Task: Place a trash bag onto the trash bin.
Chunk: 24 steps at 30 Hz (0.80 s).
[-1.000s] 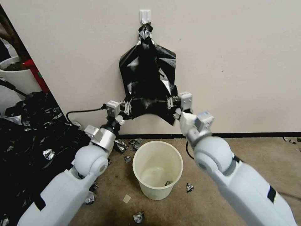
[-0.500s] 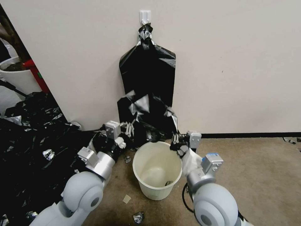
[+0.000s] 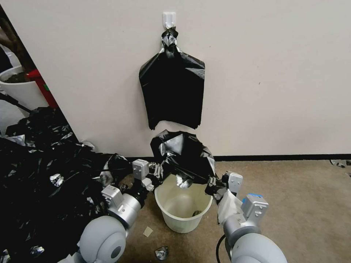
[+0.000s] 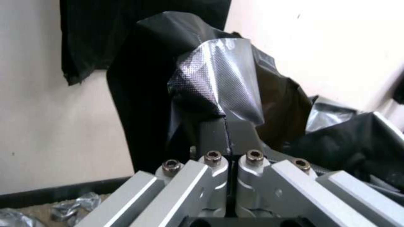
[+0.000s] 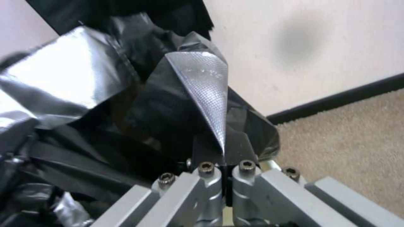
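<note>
**Bag held over bin mouth, both edges pinched**

Left gripper (image 3: 158, 171) and right gripper (image 3: 211, 182) are each clamped tight on an edge of the trash bag (image 3: 182, 153), film bunched between the closed fingers. The bag balloons above and between them, just over the far rim of the trash bin (image 3: 182, 208), which stands directly below and between both grippers.

Risks, as judged:
- thin film could slip or tear at the pinch;
- bag mouth looks bunched, may not open over the rim;
- a gripper snagging the rim could tip the light bin.
</note>
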Available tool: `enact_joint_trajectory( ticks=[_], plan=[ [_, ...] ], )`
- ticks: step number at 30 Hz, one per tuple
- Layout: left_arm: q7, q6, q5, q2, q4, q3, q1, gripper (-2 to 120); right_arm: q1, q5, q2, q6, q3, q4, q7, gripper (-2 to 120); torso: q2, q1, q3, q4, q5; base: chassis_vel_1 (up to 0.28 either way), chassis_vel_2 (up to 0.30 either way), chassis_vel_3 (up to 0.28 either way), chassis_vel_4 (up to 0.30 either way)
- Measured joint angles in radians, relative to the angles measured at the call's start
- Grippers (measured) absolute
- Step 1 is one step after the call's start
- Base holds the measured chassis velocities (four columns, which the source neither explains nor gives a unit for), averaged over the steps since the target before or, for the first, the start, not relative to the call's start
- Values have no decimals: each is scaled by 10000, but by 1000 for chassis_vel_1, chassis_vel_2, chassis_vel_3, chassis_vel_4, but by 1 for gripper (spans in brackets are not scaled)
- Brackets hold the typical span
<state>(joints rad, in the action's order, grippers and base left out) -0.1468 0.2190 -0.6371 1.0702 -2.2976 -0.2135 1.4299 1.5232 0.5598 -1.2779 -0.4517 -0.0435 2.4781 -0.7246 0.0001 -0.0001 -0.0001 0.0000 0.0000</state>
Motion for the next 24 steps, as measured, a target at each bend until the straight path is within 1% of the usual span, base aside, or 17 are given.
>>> enact_joint_trajectory(
  ticks=[2, 3, 5, 6, 8, 14, 16, 19, 20, 21, 22, 23, 24],
  plan=[
    [-80, 177, -148, 33, -319, -156, 6, 0, 79, 60, 24, -62, -14, 224, 27, 0, 0, -1, 0, 0, -1, 0, 0, 0, 0],
    [-80, 177, -148, 33, -319, -156, 6, 0, 79, 60, 24, -62, -14, 224, 27, 0, 0, -1, 0, 0, -1, 0, 0, 0, 0],
    [-139, 341, -371, 37, -698, -418, -2, 0, 64, 193, 54, -93, -102, 263, 168, 0, 0, 0, 0, 0, 0, 0, 0, 0, 0],
    [-139, 341, -371, 37, -698, -418, -2, 0, 64, 193, 54, -93, -102, 263, 168, 0, 0, 0, 0, 0, 0, 0, 0, 0, 0],
    [-246, 600, -754, -49, -1087, -711, -113, 0, -79, 69, 128, -74, -198, 267, 395, 0, -1, 0, 0, 0, 0, 0, 0, 0, 0],
    [-345, 865, -925, -168, -1205, -784, -182, 0, -170, 38, 201, -225, -270, 267, 342, 0, -1, 0, 1, 0, 0, 0, 0, 0, 0],
    [-534, 1020, -1179, -121, -1120, -734, -319, 0, -261, 30, 229, -377, -346, 265, 140, 0, -2, 1, 1, 0, 0, 0, 0, 0, 0],
    [-649, 1134, -1367, -85, -1133, -734, -423, 0, -331, 20, 258, -413, -441, 261, 91, 0, -2, 1, 1, 0, 0, 0, 0, 0, 0],
    [-735, 1254, -1671, -72, -1259, -775, -587, 0, -453, 25, 296, -365, -676, 255, 190, 0, -1, 1, 1, -1, -1, 0, 0, 0, 0],
    [-749, 1284, -2088, -135, -1484, -942, -797, 0, -631, 278, 394, 208, -1123, 246, 1102, 0, -1, 1, 1, -1, 0, 0, 0, 0, 0],
    [-749, 1284, -2088, -135, -1484, -942, -797, 0, -631, 278, 394, 208, -1123, 246, 1102, 0, -1, 1, 1, -1, 0, 0, 0, 0, 0],
    [-731, 1283, -2233, -170, -1552, -1001, -854, 0, -693, 361, 427, 401, -1216, 245, 1382, 0, -1, 1, 1, -1, 0, 0, 0, 0, 0],
    [-616, 1235, -2491, -233, -1677, -1120, -921, 0, -807, 563, 504, 842, -1387, 242, 1966, 0, -1, 1, 1, 0, 0, 0, 0, 0, 0]
  ],
)
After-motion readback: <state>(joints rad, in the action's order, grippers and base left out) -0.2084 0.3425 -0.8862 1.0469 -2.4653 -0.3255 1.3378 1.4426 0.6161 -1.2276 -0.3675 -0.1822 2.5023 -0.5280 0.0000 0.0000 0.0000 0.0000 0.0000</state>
